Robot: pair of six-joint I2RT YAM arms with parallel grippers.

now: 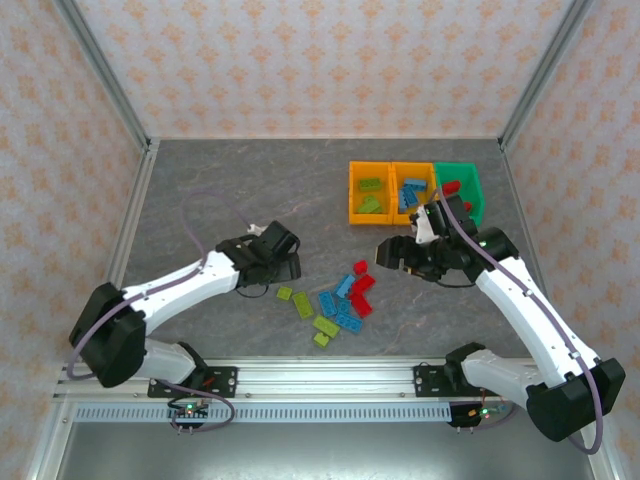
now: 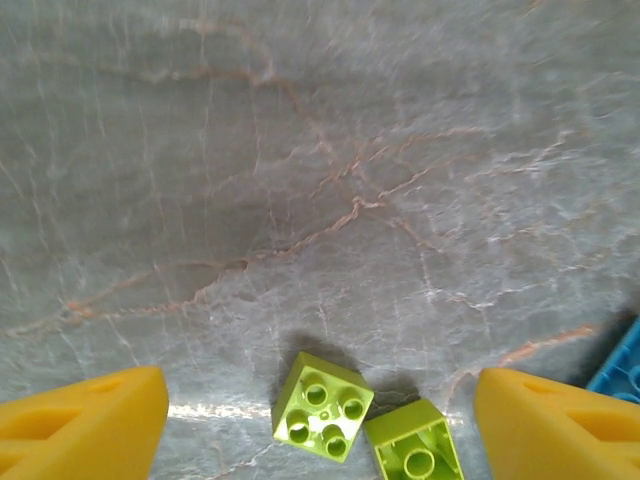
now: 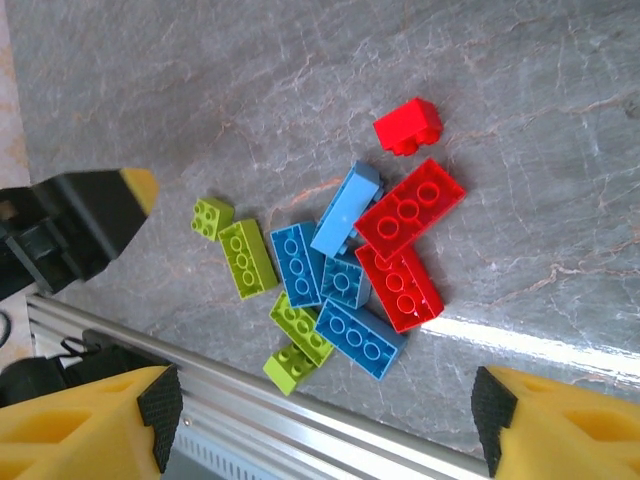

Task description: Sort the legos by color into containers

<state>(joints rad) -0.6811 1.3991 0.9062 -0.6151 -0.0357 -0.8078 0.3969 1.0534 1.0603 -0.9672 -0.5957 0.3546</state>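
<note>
A loose pile of legos (image 1: 340, 295) in lime, blue and red lies near the table's front edge. My left gripper (image 1: 278, 268) stands open just left of the pile. In the left wrist view a small lime lego (image 2: 322, 406) lies between the fingers of the left gripper (image 2: 320, 430), touching neither. A second lime lego (image 2: 415, 450) lies beside it. My right gripper (image 1: 390, 255) hangs open and empty above the pile's right side. The right wrist view looks past the right gripper (image 3: 325, 425) at red legos (image 3: 410, 208), blue legos (image 3: 298, 262) and lime legos (image 3: 247, 257). Three containers stand at the back right: an orange bin (image 1: 353, 190) holding lime bricks, an orange bin (image 1: 398, 170) holding blue ones, and a green bin (image 1: 475, 185) holding red ones.
An aluminium rail (image 1: 320, 375) runs along the table's near edge, close below the pile (image 3: 300, 430). Patterned walls and metal frame posts (image 1: 105, 75) enclose the table. Bare grey tabletop (image 1: 240, 180) spreads across the back left.
</note>
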